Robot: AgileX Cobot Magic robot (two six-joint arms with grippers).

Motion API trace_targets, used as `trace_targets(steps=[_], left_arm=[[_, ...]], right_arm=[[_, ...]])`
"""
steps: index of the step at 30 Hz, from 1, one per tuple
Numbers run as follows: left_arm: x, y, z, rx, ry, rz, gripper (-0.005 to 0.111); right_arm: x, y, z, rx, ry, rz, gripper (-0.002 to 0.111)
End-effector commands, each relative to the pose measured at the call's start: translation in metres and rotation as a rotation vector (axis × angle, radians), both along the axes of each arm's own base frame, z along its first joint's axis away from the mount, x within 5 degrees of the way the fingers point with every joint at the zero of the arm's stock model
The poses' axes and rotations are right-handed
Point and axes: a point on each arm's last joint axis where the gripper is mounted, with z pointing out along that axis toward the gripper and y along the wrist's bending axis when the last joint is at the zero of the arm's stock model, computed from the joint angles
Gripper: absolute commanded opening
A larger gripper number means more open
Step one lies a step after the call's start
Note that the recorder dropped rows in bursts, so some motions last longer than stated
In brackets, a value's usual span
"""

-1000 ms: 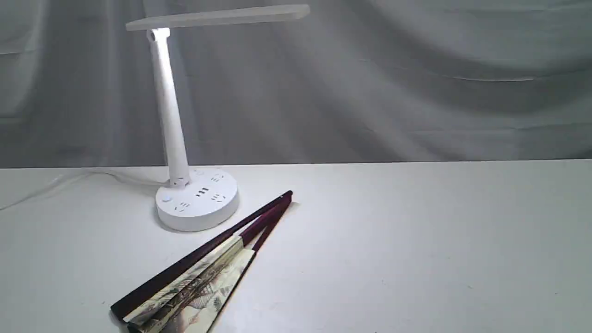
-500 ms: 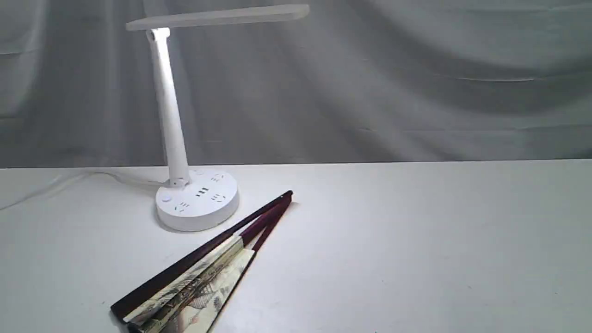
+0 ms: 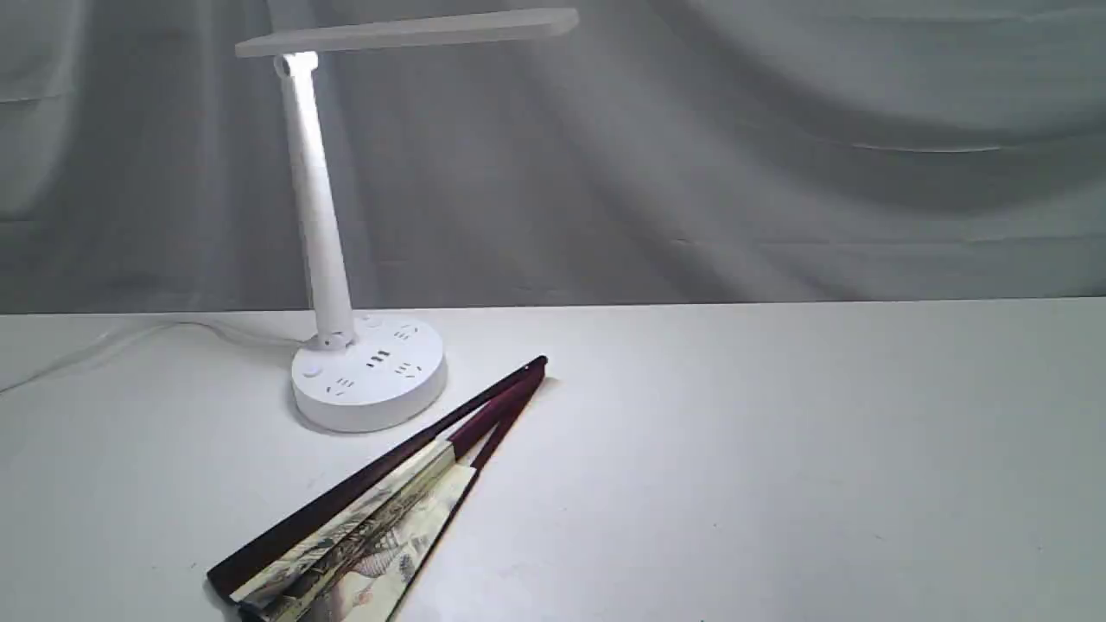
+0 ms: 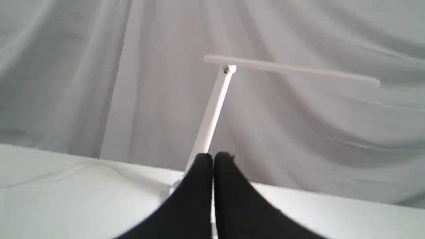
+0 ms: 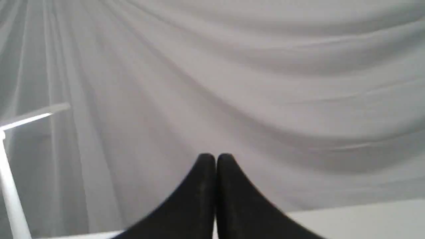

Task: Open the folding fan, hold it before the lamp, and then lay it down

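The folding fan (image 3: 371, 527) lies nearly closed on the desk (image 3: 778, 449), its pivot end just beside the lamp (image 3: 315, 216) base and its leaf end running out of the exterior view's lower edge. The left tool (image 4: 212, 157) and right tool (image 5: 215, 157) are each fully closed on nothing and raised off the desk. I judge 2 risks. A reach for the thin, flat-lying ribs could knock the lamp base, because the fan sits so close to it. Pinching the paper leaf instead of a rib could also tear it. Compared with 1 second ago, nothing visibly differs: the fan and lamp sit exactly where they were.
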Motion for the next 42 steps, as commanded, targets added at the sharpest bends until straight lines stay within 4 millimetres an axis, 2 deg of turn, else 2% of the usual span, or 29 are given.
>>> trace_targets(steps=[1, 5, 8, 12, 17, 22, 28, 33, 42], left_arm=[[0.021, -0.001, 0.003, 0.049, 0.105, -0.004, 0.0], [0.048, 0.001, 0.0, 0.168, 0.197, 0.013, 0.0], [0.068, 0.0, -0.005, 0.171, 0.244, 0.014, 0.0], [0.099, -0.001, -0.018, 0.181, 0.336, 0.01, 0.002], [0.129, -0.002, -0.039, 0.208, 0.457, 0.001, 0.005], [0.154, -0.004, -0.049, 0.216, 0.595, -0.019, 0.005], [0.179, -0.007, -0.061, 0.219, 0.777, -0.051, 0.005], [0.198, -0.008, -0.077, 0.285, 0.851, -0.098, 0.005], [0.228, -0.015, -0.095, 0.312, 0.916, -0.192, 0.005]], right_arm=[[0.023, -0.002, 0.008, -0.004, 0.146, 0.013, 0.0], [0.054, -0.007, 0.02, 0.011, 0.28, 0.025, 0.0], [0.079, -0.011, 0.021, 0.008, 0.354, 0.026, 0.0], [0.109, -0.017, 0.014, 0.006, 0.417, 0.018, 0.0], [0.139, -0.022, -0.007, -0.028, 0.513, 0.016, 0.0], [0.154, -0.025, -0.023, -0.066, 0.59, 0.025, 0.0], [0.171, -0.025, -0.023, -0.042, 0.74, 0.075, 0.0], [0.191, -0.025, -0.029, -0.014, 0.866, 0.116, 0.0], [0.215, -0.028, -0.061, -0.095, 1.006, 0.181, 0.0]])
